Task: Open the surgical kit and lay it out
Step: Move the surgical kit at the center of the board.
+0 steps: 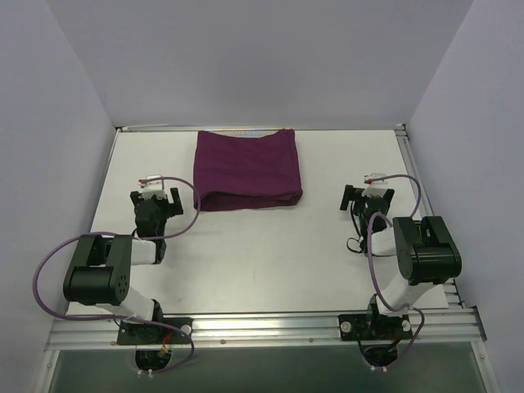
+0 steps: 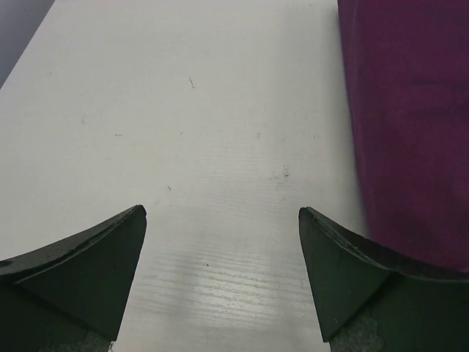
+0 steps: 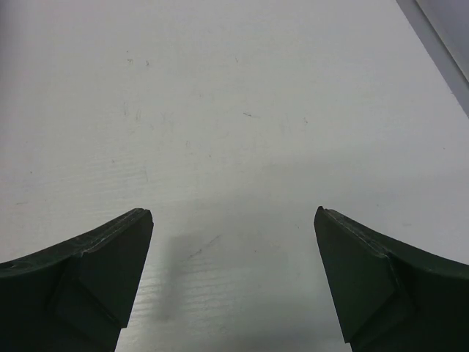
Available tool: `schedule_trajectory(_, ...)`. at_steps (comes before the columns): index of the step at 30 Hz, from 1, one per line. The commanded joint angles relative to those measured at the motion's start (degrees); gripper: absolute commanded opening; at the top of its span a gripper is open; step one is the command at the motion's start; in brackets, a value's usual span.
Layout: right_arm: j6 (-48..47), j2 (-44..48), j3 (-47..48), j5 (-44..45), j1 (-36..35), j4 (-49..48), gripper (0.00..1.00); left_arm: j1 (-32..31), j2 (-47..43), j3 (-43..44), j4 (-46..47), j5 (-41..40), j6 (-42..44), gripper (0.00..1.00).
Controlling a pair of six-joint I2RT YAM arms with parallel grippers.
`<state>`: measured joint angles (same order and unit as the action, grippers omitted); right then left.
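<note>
The surgical kit is a folded deep-purple cloth bundle (image 1: 246, 170) lying at the back middle of the white table. Its left side shows at the right edge of the left wrist view (image 2: 410, 125). The wire-mesh tray and the steel instruments are hidden, none shows. My left gripper (image 1: 156, 196) is open and empty, just left of the bundle's near left corner. My right gripper (image 1: 368, 195) is open and empty, to the right of the bundle and apart from it, over bare table (image 3: 234, 147).
Grey-white walls enclose the table on the left, back and right. A metal rail (image 1: 262, 326) runs along the near edge at the arm bases. The table's right edge shows at the top right of the right wrist view (image 3: 440, 44).
</note>
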<state>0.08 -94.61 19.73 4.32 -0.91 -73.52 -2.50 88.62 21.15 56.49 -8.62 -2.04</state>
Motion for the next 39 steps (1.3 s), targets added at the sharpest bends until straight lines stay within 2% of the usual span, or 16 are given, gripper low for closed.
schedule_trajectory(1, -0.9, 1.4, 0.3, 2.1, -0.6, -8.5, 1.0, 0.2, -0.8, 1.7, 3.0, -0.4, 1.3, 0.94)
schedule_trajectory(6, 1.4, 2.7, -0.9, 6.2, -0.7, -9.8, 1.0, 0.0, -4.3, 2.8, -2.4, -10.3, -2.4, 0.94)
schedule_trajectory(9, 0.5, 5.8, -0.7, 5.8, -1.8, -7.9, 1.0, -1.0, -11.5, 7.8, -16.5, -20.2, -5.5, 0.94)
schedule_trajectory(14, -5.7, 10.0, 3.7, 25.4, -12.0, 1.9, 1.0, -1.0, -19.8, 15.6, -36.2, -30.8, -23.2, 0.94)
schedule_trajectory(16, -4.0, 13.9, 5.8, 37.8, -16.3, 8.9, 1.0, -0.9, -22.9, 18.0, -45.4, -31.6, -29.7, 0.94)
schedule_trajectory(17, 10.1, 15.6, 7.9, 42.2, -16.8, 15.4, 1.0, -0.8, -23.8, 20.9, -49.2, -30.5, -38.7, 0.94)
schedule_trajectory(18, 17.0, 18.8, 14.4, 41.7, -16.2, 33.2, 1.0, -0.1, -25.7, 22.5, -54.0, -28.3, -41.9, 0.94)
schedule_trajectory(19, 18.4, 19.5, 17.2, 36.1, -14.8, 38.0, 1.0, 0.6, -26.4, 23.6, -56.4, -24.8, -41.4, 0.94)
schedule_trajectory(20, 15.9, 19.8, 19.3, 17.1, -10.8, 39.8, 1.0, 1.3, -26.9, 23.8, -54.9, -19.9, -36.5, 0.94)
schedule_trajectory(21, 16.4, 19.3, 20.7, 11.0, -9.3, 38.3, 1.0, 2.2, -27.0, 23.7, -52.6, -10.5, -35.1, 0.94)
schedule_trajectory(23, 19.0, 17.5, 22.9, -1.2, -6.7, 38.6, 1.0, 2.2, -26.0, 24.5, -49.2, -4.3, -32.9, 0.94)
schedule_trajectory(28, 21.1, 4.5, 37.6, -16.3, -6.3, 44.5, 0.99, 6.6, -17.2, 33.2, -54.0, 9.6, -33.2, 0.96)
schedule_trajectory(29, 21.8, 2.9, 39.0, -18.2, -6.3, 44.4, 0.98, 7.1, -15.2, 34.9, -55.2, 12.4, -33.1, 0.86)
schedule_trajectory(31, 23.7, -1.4, 41.1, -24.5, -6.2, 42.1, 0.97, 8.1, -8.8, 41.5, -62.2, 19.5, -33.1, 0.78)
schedule_trajectory(34, 25.1, -8.6, 47.0, -32.3, -6.6, 42.0, 0.95, 9.2, -0.6, 47.3, -64.7, 28.1, -31.6, 0.82)
schedule_trajectory(39, 27.3, -18.7, 54.9, -35.0, -7.1, 41.6, 0.93, 9.1, 13.7, 54.3, -65.5, 36.6, -32.0, 0.84)
